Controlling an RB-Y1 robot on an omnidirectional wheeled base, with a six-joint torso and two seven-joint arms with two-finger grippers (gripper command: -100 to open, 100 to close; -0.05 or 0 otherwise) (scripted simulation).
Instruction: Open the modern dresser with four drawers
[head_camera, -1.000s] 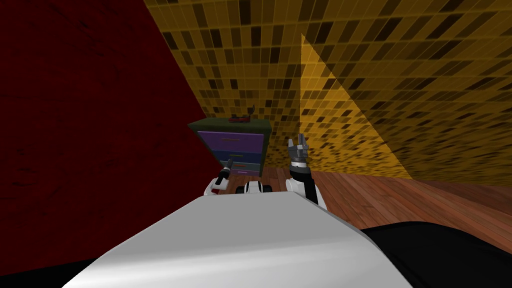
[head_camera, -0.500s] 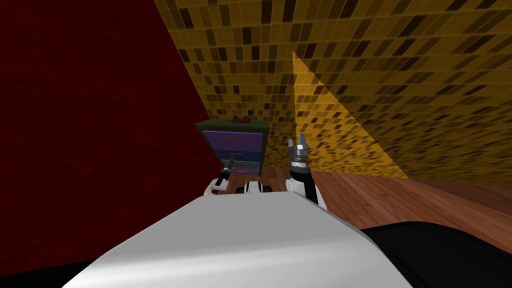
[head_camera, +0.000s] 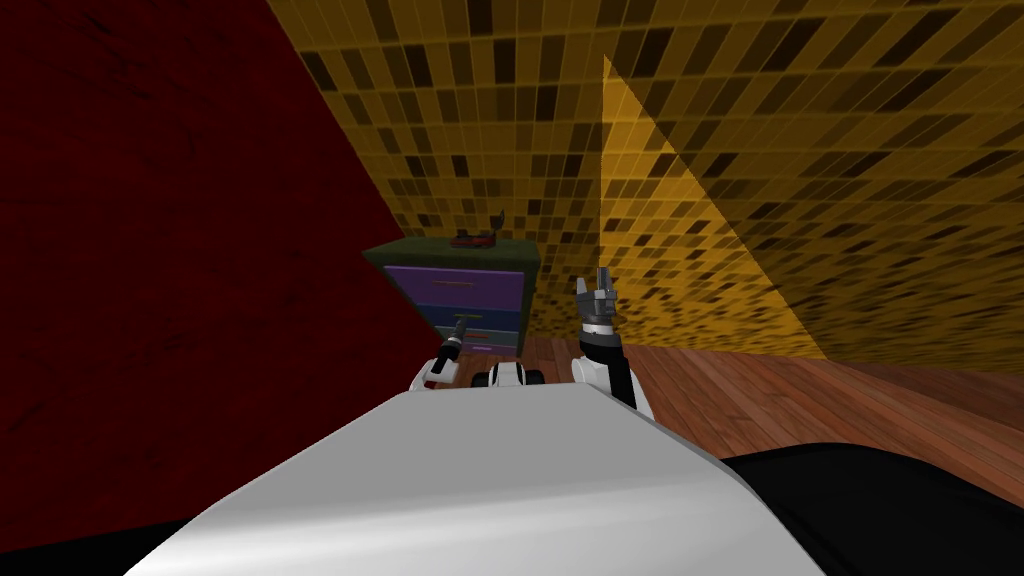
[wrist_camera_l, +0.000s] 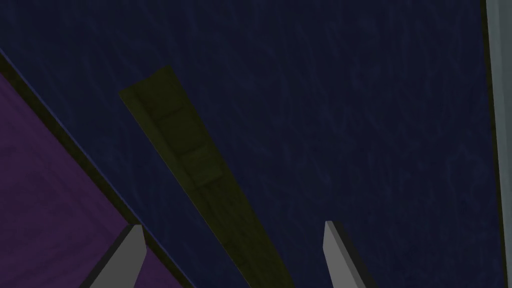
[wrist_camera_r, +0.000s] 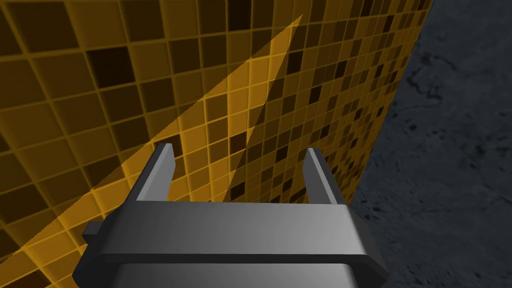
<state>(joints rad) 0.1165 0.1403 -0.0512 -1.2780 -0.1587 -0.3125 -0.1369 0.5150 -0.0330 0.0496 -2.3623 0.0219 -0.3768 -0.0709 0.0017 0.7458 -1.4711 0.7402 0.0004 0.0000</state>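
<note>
In the head view, a dark green dresser (head_camera: 455, 290) with purple and blue drawer fronts is seen standing on the brown wooden floor (head_camera: 800, 390). It is set in the corner where the dark red wall (head_camera: 150, 250) meets the yellow tiled wall (head_camera: 500, 120). A small red thing (head_camera: 473, 239) is seen lying near the back edge of the dresser's top. The left gripper (head_camera: 461, 322) is held out in front of the dresser's lower drawers. The right gripper (head_camera: 598, 290) is held up with its fingers pointing upward, off to the dresser's right side and apart from it. In the left wrist view, a dark blue drawer front (wrist_camera_l: 350, 125) is seen very close. A long dark olive handle (wrist_camera_l: 195, 165) is seen on it, and a purple drawer front (wrist_camera_l: 45, 200) is seen next to it. The left gripper (wrist_camera_l: 231, 232) is spread wide, and the handle's near end is seen running between the two light grey fingers (wrist_camera_l: 131, 250). It cannot be told if the handle is touched. In the right wrist view, the right gripper (wrist_camera_r: 239, 160) is seen spread wide too, and nothing is held.
</note>
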